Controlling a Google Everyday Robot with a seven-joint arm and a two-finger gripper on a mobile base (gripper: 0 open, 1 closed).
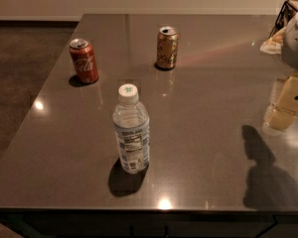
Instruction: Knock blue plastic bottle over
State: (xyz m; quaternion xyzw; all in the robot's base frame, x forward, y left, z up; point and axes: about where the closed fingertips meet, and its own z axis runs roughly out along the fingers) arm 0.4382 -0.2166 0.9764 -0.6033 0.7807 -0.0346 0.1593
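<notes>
The blue plastic bottle (pixel 131 133) stands upright near the front of the dark grey table (pixel 203 83). It is clear, with a white cap and a pale blue-white label. My gripper (pixel 279 114) is cream-coloured and hangs over the table's right side, far to the right of the bottle and apart from it. The white arm (pixel 297 38) runs up out of the frame at the right edge. The gripper's shadow (pixel 260 172) falls on the table in front of it.
A red soda can (pixel 84 61) stands upright at the back left. A gold-brown soda can (pixel 167 47) stands upright behind the bottle. A black wire object (pixel 288 9) sits at the far right corner. The table's front edge (pixel 139 209) is close in front of the bottle's shadow.
</notes>
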